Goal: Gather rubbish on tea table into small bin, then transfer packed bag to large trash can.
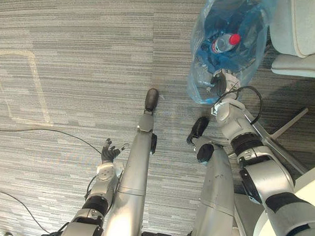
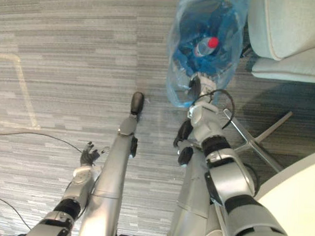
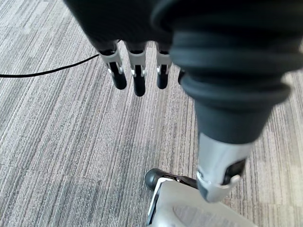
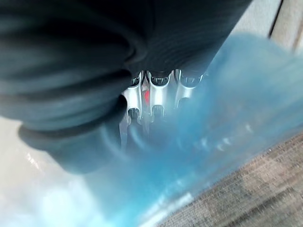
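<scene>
**One blue bag in the right hand, bottle inside**

One tape outline [image 1: 36,86] marks the grey carpet [image 1: 88,36] at far left. Nearer the middle, the left hand [image 1: 110,151] hangs low at the robot's side. Its fingers [image 3: 138,78] are straight and loosely spread, holding nothing, with bare carpet beneath them in the wrist view. Right of centre, the right hand [image 1: 225,82] reaches forward, fingers curled into the rim of a translucent blue bag [image 1: 199,86] and gripping the plastic. In its own wrist view the blue film drapes across the fingers [image 4: 158,94]. The bag's mouth gapes toward the head camera. Inside lies a clear bottle [image 1: 223,44] with a red cap [image 1: 234,39] among darker blue folds. Whether the bag's bottom touches the carpet cannot be told. Just right of the bag stands a pale cushioned chair [image 1: 300,30]. A white rounded surface [image 2: 301,182] shows at the lower right corner.
</scene>
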### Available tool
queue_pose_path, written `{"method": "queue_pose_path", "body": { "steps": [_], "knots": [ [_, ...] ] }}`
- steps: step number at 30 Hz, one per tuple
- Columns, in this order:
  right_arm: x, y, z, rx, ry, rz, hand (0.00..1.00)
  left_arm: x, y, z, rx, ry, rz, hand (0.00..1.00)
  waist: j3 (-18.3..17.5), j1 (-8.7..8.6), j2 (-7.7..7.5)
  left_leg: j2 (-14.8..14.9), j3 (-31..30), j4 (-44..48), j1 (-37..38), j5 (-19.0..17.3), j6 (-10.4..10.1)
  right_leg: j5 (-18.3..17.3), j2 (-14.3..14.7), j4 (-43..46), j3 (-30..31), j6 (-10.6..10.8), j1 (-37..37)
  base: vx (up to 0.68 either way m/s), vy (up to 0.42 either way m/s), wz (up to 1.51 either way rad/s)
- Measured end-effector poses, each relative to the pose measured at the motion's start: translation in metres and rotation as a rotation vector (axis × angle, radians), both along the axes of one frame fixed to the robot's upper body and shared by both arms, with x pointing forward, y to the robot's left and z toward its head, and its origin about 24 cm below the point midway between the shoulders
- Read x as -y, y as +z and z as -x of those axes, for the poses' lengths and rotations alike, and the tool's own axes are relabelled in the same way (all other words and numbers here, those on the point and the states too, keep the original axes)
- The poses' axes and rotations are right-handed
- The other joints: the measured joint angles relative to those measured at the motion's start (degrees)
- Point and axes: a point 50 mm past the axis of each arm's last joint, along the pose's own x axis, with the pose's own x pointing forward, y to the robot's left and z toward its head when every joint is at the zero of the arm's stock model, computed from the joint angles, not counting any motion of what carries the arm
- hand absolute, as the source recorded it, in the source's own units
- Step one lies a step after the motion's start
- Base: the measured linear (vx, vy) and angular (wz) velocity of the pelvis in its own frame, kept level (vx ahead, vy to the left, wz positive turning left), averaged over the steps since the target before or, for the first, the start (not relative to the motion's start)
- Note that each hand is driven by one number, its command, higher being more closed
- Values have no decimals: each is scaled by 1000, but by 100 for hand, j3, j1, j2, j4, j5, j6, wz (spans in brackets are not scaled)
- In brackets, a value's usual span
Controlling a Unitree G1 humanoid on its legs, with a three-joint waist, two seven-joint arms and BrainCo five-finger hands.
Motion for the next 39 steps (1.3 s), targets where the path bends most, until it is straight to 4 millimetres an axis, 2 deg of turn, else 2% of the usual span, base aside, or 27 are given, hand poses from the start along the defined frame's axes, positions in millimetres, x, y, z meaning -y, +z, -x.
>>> {"method": "queue_pose_path", "body": {
  "steps": [13, 20, 25, 27, 31, 32, 39],
  "knots": [
    [-19, 0, 11, 62, 95, -87, 100, -3, 0, 0, -2, 18, 4, 0, 0, -17, 0, 86, 52, 12, 191, 61, -40, 54, 55, -47, 0, -18, 208, -54, 27, -3],
    [-43, -16, 31, 91, 196, -220, 100, -9, 0, 1, -18, 25, -8, 0, -19, -47, -30, 249, 191, -332, 874, 91, 43, 153, 177, -472, 7, 57, 873, -55, 12, -11],
    [-52, -32, 45, 75, 241, -268, 100, -9, -2, 2, -36, 9, -29, 0, -26, -60, -42, 284, 350, -798, 1559, 205, 106, 280, 182, -902, 19, 87, 1523, -4, 4, -1],
    [-56, -37, 49, 67, 256, -293, 100, -9, -3, 3, -44, 5, -28, 0, -62, -64, -95, 295, 423, -1017, 1843, 249, 120, 365, 182, -1111, 29, 63, 1767, 24, 17, -10],
    [-59, -49, 57, 38, 270, -341, 100, 5, -6, 3, -50, -37, -3, 0, -135, -111, -170, 301, 489, -1504, 2388, 380, 148, 516, 197, -1577, 10, 97, 2271, 46, 27, -5],
    [-61, -53, 59, 24, 272, -351, 0, 7, -7, 3, -52, -44, -3, 0, -159, -128, -191, 299, 495, -1596, 2500, 418, 122, 537, 199, -1663, 1, 102, 2377, 55, 20, 0],
    [-59, -62, 61, -4, 257, -348, 0, 12, -15, 8, -94, -51, 0, 0, -263, -166, -220, 300, 536, -1923, 2854, 479, 91, 571, 207, -1898, -7, 95, 2665, 29, -13, -1]
  ]
}}
